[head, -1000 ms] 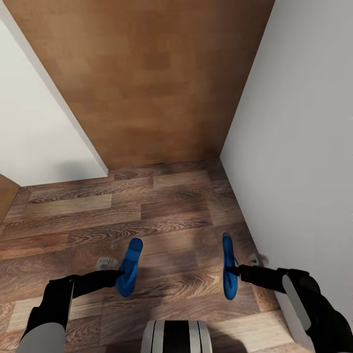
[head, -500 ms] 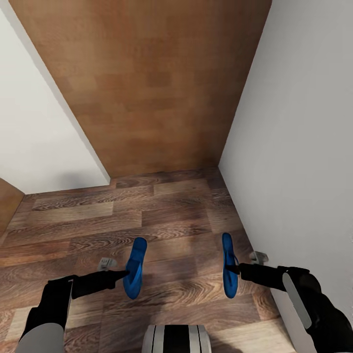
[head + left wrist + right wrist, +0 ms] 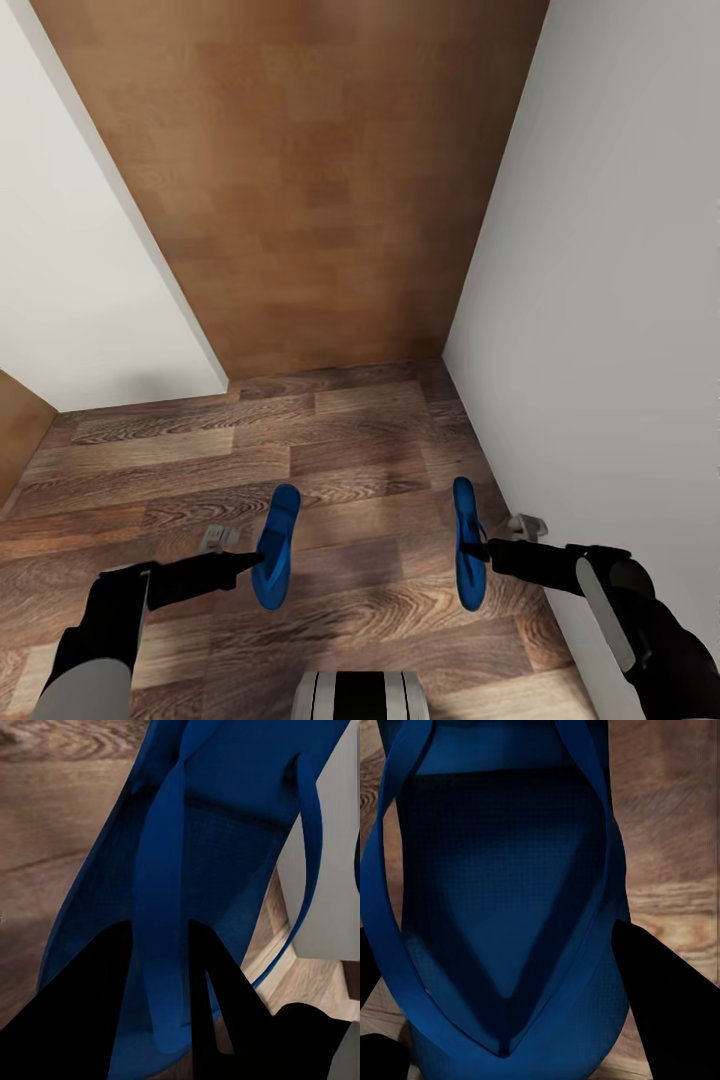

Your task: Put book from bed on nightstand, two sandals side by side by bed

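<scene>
Two bright blue sandals hang above the wood-plank floor, one in each hand. My left gripper (image 3: 258, 560) is shut on the left sandal (image 3: 276, 545); up close its black fingers (image 3: 97, 1005) pinch the sandal's blue strap (image 3: 161, 907). On the other side, my right gripper (image 3: 478, 548) is shut on the right sandal (image 3: 466, 540), held on edge, and the right wrist view has the sandal's sole and V-shaped strap (image 3: 502, 892) between dark fingers (image 3: 667, 1005). The book, bed and nightstand are out of view.
A white wall (image 3: 620, 300) runs close along my right arm. Ahead stands a brown wooden panel (image 3: 300, 170), with another white wall (image 3: 80, 280) at the left. Plank floor (image 3: 350, 430) lies between them. My base (image 3: 360, 695) shows at the bottom edge.
The whole view has shifted, so the floor and walls sit slightly lower and the camera has moved. Both sandals stay held; the left one has drifted a little to the right.
</scene>
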### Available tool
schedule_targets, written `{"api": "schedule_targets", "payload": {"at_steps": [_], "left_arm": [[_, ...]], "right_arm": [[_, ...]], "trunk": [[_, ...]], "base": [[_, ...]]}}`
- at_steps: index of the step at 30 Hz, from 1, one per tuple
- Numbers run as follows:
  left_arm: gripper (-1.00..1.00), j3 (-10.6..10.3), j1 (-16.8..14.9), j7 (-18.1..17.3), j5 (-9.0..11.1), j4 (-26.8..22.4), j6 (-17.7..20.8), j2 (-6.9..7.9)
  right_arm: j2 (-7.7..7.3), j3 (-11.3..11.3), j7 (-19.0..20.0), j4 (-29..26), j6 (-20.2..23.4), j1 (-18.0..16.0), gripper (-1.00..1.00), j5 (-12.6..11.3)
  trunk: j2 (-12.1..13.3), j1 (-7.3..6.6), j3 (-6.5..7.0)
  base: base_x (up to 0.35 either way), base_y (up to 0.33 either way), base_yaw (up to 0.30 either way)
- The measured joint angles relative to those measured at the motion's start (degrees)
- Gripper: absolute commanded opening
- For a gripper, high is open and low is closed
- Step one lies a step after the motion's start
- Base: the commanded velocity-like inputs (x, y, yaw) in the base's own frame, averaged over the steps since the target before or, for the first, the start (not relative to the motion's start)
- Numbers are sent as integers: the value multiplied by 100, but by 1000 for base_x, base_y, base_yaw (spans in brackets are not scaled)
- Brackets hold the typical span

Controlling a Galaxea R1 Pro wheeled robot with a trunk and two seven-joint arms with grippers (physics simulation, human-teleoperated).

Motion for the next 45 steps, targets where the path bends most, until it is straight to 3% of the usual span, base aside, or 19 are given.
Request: {"api": "schedule_targets", "payload": {"at_steps": [8,10,12,13,16,19,21,45], "left_arm": [[-100,46,41,43,-27,290,-55,39],[-100,153,144,91,-44,691,-168,217],[-100,257,218,250,-38,1288,-473,493],[-100,271,225,304,-30,1419,-545,536],[-100,317,246,825,-35,2096,-933,686],[-100,331,251,1569,-35,2650,-1290,732],[-100,341,250,1826,-19,2809,-1418,740],[-100,356,250,1964,1,2878,-1487,753]], "right_arm": [[2,6,16,363,-46,18,-100,275],[1,7,16,611,-56,22,-100,298],[4,7,16,812,-54,23,-100,282],[5,7,15,834,-53,22,-100,273],[17,9,15,913,-53,23,-100,268],[31,19,14,1108,-67,25,-100,301],[34,32,15,1220,-98,25,-100,284],[70,52,16,1319,-142,25,-100,268]], "trunk": [[11,-20,177],[14,-25,221],[16,-30,265],[17,-33,288],[21,-41,354],[26,-48,420],[28,-54,465],[60,-116,997]], "base": [[0,0,0],[0,0,0],[0,0,0],[0,0,0],[0,0,0],[0,0,0],[0,0,0],[0,0,3]]}}
